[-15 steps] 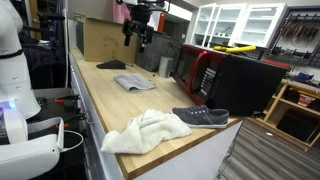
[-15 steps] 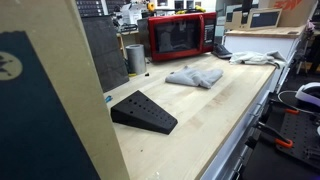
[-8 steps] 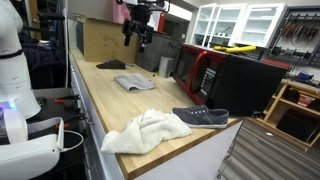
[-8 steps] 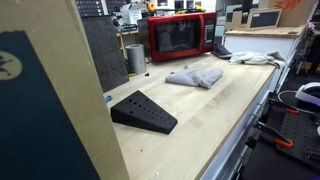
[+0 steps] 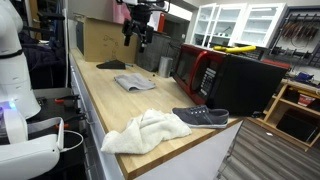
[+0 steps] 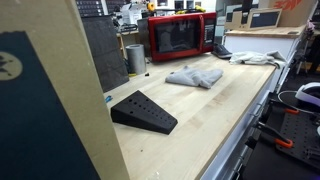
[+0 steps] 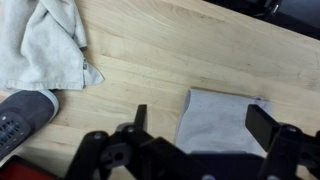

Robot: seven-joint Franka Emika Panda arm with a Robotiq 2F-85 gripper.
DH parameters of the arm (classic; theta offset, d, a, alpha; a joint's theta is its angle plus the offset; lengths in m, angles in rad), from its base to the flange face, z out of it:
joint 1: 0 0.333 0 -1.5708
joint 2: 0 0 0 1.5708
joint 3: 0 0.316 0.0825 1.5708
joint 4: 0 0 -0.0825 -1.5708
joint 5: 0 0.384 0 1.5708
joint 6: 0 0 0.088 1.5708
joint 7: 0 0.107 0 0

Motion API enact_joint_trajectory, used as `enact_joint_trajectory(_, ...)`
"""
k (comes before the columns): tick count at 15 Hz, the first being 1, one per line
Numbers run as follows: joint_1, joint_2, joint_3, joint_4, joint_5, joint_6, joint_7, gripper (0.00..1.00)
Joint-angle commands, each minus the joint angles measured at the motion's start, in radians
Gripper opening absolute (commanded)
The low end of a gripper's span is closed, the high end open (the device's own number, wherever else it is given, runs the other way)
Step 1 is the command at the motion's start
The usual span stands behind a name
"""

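Three soft items are spread along the wooden counter [image 5: 100, 95]. Nearest in an exterior view, a crumpled white towel [image 5: 145, 132] is seen at the counter's end, and a dark shoe [image 5: 200, 117] is laid just beside it. Farther along, a folded grey cloth [image 5: 135, 83] is found lying flat on the wood, well apart from the towel and the shoe. Beyond it a black wedge [image 5: 110, 65] is set on the counter, and a red microwave [image 5: 200, 70] is placed along the counter's far side. Above that far part of the counter the gripper [image 5: 137, 42] is held high in the air, and nothing is touched by it. Its jaws are spread wide and nothing is gripped between them. In the wrist view the grey cloth is framed below, between the two dark fingers [image 7: 140, 118], while the towel and the toe of the shoe are shown off to the side. A cardboard box [image 5: 100, 40] is seen behind the gripper.
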Motion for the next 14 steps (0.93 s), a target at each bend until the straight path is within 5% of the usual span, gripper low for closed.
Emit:
enact_joint_trajectory(1, -0.022, 0.008, 0.027, 0.010, 0.014, 0.003, -0.019, 1.00)
enact_joint_trajectory(13, 0.000, 0.293, 0.193, 0.294, -0.114, 0.057, 0.021, 1.00)
enact_joint_trajectory(14, -0.007, 0.232, 0.189, 0.216, -0.090, 0.073, 0.004, 1.00)
